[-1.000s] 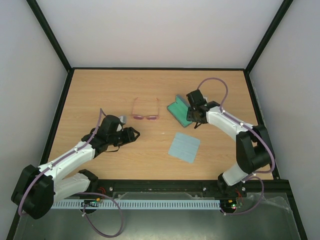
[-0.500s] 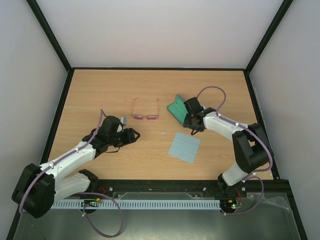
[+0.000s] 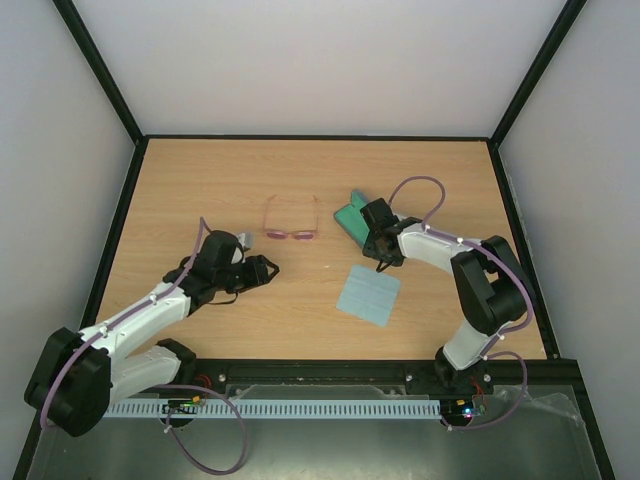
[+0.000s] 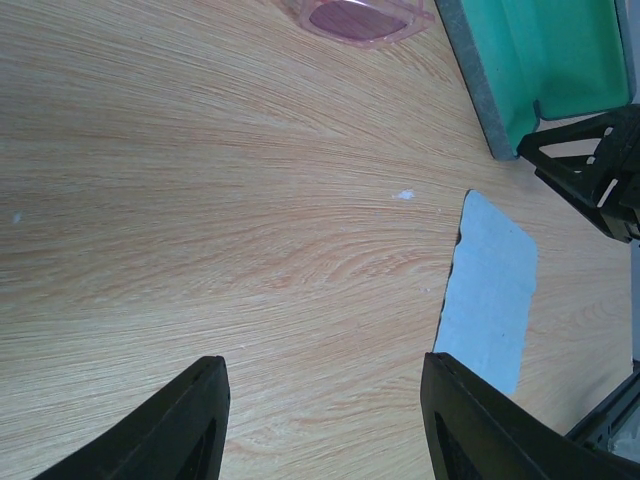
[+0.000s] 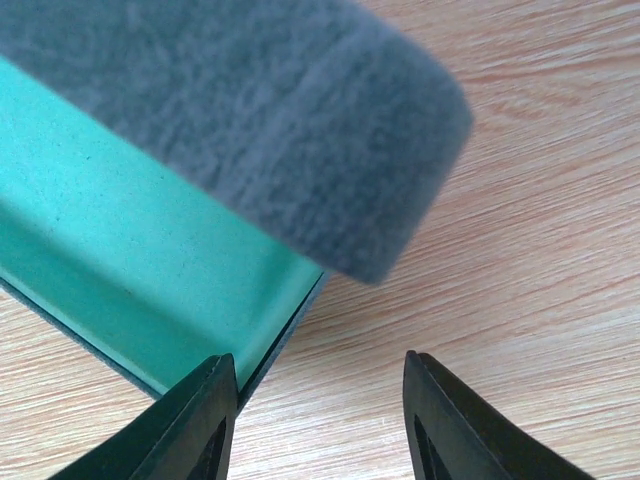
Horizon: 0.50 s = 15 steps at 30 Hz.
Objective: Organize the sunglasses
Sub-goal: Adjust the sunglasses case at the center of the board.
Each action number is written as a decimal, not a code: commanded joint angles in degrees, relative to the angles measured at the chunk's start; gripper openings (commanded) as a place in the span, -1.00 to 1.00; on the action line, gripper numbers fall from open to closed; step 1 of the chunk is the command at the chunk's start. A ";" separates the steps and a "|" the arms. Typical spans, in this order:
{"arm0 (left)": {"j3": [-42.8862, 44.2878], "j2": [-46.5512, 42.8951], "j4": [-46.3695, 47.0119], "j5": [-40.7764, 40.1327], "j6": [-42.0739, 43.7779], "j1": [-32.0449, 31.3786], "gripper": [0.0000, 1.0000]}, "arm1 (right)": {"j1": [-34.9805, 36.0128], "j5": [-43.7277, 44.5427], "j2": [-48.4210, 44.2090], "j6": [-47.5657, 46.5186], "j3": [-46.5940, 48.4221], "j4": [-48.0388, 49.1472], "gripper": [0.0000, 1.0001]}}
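Note:
The pink-red sunglasses (image 3: 291, 226) lie open on the table at mid-left, temples pointing away; one lens shows at the top of the left wrist view (image 4: 352, 17). The grey-blue case (image 3: 352, 221) with green lining lies open to their right; its lining (image 5: 130, 260) and grey lid fill the right wrist view. My right gripper (image 3: 376, 246) is open at the case's near end, one finger (image 5: 205, 415) against the case edge. My left gripper (image 3: 264, 270) is open and empty, low over bare wood, below the sunglasses.
A square light-blue cloth (image 3: 368, 294) lies flat in front of the case; it also shows in the left wrist view (image 4: 490, 295). Black frame rails (image 3: 320, 137) edge the table.
My right gripper has moved left and down along the case, toward its near end. The left arm has hardly moved.

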 commanded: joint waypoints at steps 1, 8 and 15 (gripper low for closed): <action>-0.55 -0.09 0.11 1.10 1.00 0.63 0.10 | 0.14 2.61 0.21 1.52 0.47 0.81 -0.07; -1.11 0.04 0.70 1.33 0.90 0.90 0.10 | 0.14 2.95 -0.68 2.02 1.21 1.42 -0.06; -1.24 -0.78 0.06 1.19 0.98 0.94 0.10 | 0.14 2.35 0.11 2.69 1.63 2.32 -0.06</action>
